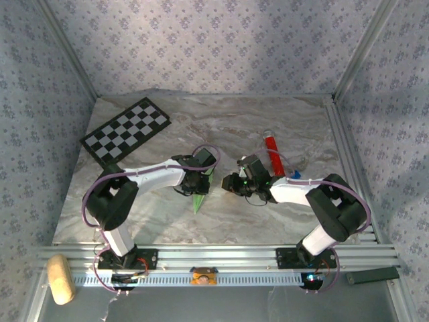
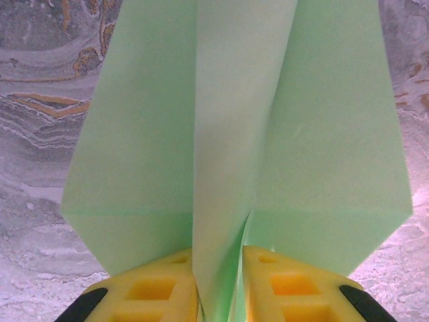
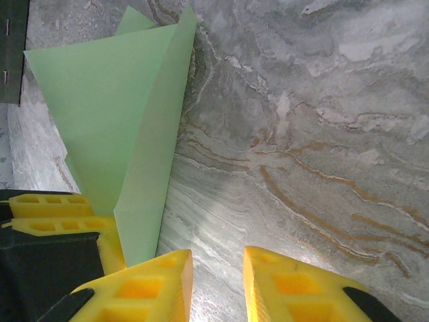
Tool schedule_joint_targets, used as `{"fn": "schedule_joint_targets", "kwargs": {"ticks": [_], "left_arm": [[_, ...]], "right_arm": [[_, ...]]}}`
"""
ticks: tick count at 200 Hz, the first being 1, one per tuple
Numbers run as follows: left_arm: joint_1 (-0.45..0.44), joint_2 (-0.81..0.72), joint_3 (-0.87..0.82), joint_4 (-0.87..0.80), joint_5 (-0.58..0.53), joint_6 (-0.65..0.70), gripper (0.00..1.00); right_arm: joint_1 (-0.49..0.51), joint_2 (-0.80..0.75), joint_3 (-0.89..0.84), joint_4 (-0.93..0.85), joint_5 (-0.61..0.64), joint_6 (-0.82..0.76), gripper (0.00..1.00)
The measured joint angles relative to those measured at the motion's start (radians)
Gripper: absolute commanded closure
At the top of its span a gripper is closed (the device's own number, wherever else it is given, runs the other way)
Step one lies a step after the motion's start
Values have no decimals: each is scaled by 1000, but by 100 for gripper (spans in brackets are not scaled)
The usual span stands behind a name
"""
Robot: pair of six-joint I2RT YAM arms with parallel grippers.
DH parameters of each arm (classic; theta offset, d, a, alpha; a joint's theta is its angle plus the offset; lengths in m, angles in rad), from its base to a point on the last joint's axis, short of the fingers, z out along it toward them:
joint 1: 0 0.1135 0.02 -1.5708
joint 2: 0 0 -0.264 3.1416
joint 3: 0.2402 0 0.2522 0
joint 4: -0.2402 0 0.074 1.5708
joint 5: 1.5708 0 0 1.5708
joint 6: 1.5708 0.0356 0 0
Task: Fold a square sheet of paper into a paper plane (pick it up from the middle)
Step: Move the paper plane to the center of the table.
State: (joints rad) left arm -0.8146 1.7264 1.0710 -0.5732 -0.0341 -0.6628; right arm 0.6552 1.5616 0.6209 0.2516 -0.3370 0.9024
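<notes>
The top external camera sits high behind the near edge of the table, facing forward and down, far enough back to take in all four edges. The left wrist camera looks along the left hand, very close to the paper plane. The right wrist camera looks past the right hand down at the table from nearby. All three views share the plane near the table's middle.
</notes>
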Motion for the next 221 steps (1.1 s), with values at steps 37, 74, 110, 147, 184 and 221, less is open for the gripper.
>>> {"fn": "schedule_joint_targets", "kwargs": {"ticks": [37, 74, 110, 147, 184, 221], "left_arm": [[-4, 5, 0, 0, 0, 0, 79], [-6, 25, 0, 1, 0, 0, 79], [-6, 31, 0, 1, 0, 0, 79], [-6, 31, 0, 2, 0, 0, 78], [-12, 28, 0, 7, 0, -2, 70], [-12, 9, 0, 11, 0, -1, 72]], "right_arm": [[0, 2, 0, 0, 0, 0, 73], [0, 2, 0, 0, 0, 0, 73], [0, 2, 0, -1, 1, 0, 73], [0, 2, 0, -1, 1, 0, 73], [0, 2, 0, -1, 1, 0, 73], [0, 2, 0, -1, 1, 0, 73]]}}
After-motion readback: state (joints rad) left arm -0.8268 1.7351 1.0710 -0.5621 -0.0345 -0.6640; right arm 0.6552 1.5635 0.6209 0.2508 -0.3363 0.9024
